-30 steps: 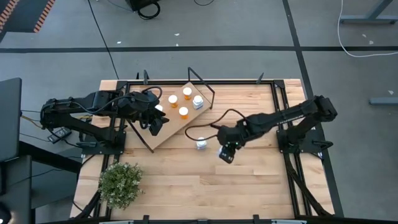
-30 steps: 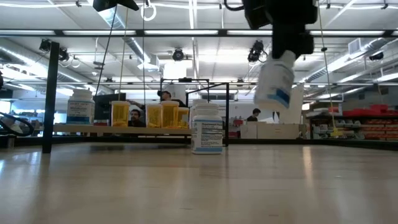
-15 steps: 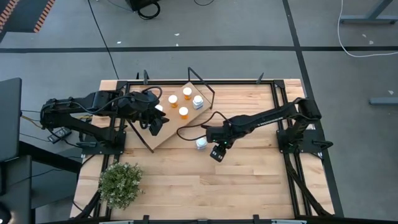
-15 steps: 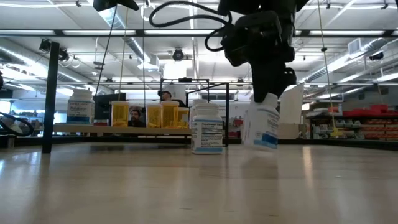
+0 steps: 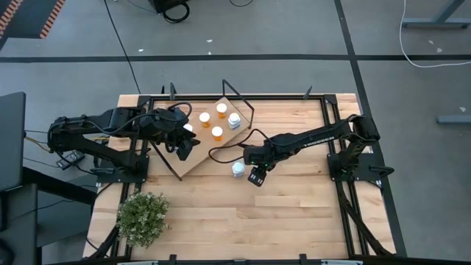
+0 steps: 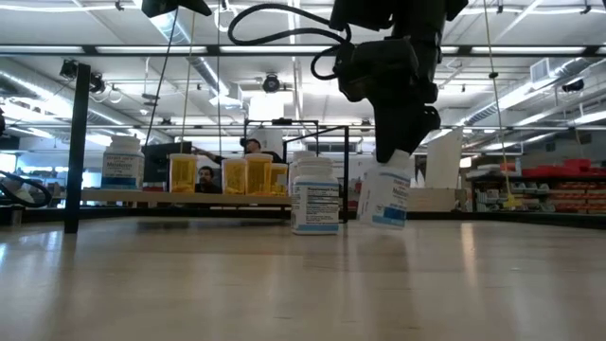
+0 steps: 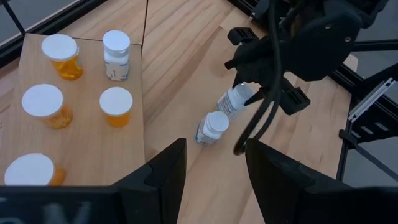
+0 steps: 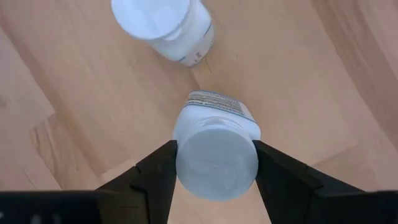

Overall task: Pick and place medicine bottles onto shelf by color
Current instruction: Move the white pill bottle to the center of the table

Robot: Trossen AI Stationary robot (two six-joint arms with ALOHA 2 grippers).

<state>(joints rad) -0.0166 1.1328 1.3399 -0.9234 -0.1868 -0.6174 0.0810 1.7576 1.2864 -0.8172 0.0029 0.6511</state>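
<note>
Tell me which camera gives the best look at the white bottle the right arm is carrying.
The right wrist view: the white bottle fills the frame, cap toward the camera, clamped in the right pincer. The low view shows it side-on, tilted, low over the table. The left wrist view shows it small and partly hidden. The high view barely shows it.

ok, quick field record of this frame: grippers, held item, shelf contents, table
right gripper: shut on white bottle, tilted, low over the table
second white bottle: upright on table, beside the held one
left gripper: open, empty, above the shelf
on shelf: orange bottles, two white-bodied bottles
plant: near left corner
</note>
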